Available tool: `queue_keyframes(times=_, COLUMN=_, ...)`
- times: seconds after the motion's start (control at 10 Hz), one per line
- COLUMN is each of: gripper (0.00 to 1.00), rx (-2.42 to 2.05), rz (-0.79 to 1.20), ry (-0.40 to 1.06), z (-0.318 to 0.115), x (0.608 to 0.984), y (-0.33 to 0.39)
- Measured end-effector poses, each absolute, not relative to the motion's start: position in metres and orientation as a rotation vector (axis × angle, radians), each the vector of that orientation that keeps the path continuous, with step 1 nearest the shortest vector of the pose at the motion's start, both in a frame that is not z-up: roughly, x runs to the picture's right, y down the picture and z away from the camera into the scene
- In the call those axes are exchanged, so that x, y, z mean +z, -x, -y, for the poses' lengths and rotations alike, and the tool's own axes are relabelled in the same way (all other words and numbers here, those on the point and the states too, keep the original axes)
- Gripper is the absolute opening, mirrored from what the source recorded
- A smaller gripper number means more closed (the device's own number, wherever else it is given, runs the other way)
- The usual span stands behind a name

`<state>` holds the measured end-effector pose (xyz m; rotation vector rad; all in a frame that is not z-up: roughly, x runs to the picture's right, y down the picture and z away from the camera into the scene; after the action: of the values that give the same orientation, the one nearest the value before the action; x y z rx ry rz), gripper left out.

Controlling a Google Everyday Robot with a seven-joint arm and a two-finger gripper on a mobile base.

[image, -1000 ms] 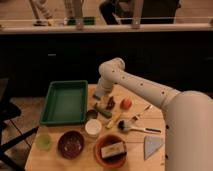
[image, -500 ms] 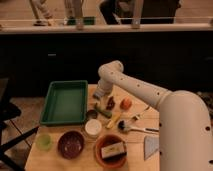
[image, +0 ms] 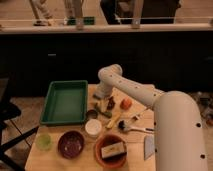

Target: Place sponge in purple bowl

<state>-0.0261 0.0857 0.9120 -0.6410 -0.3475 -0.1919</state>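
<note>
The purple bowl (image: 71, 144) sits near the front left of the table, dark and glossy inside, with nothing in it. A tan block that looks like the sponge (image: 113, 149) lies inside the orange-brown bowl (image: 99, 152) just right of the purple bowl. My gripper (image: 102, 104) is at the end of the white arm, low over the middle of the table among small items, well behind both bowls. It is partly hidden by the wrist.
A green tray (image: 65, 119) lies at the back left. A white cup (image: 93, 127) stands behind the bowls and a green cup (image: 44, 142) at the front left. An orange fruit (image: 126, 103), a yellow item (image: 114, 119), a utensil (image: 135, 129) and a grey cloth (image: 149, 147) lie to the right.
The arm's wrist has gone down. The gripper has stayed over the middle of the table. The bowls and sponge have not moved.
</note>
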Motion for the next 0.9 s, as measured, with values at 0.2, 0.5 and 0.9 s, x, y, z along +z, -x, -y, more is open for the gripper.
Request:
queue_keyframes(times=0.2, gripper=0.8, rx=-0.192, rz=0.348, ry=0.64, z=-0.088, x=0.915, y=0.025)
queue_keyframes(times=0.5, gripper=0.8, rx=-0.223, rz=0.347, ry=0.625, z=-0.067, x=0.899, y=0.013)
queue_keyframes(times=0.9, gripper=0.8, rx=-0.267, rz=0.352, ry=0.616, z=-0.051, x=0.901, y=-0.006)
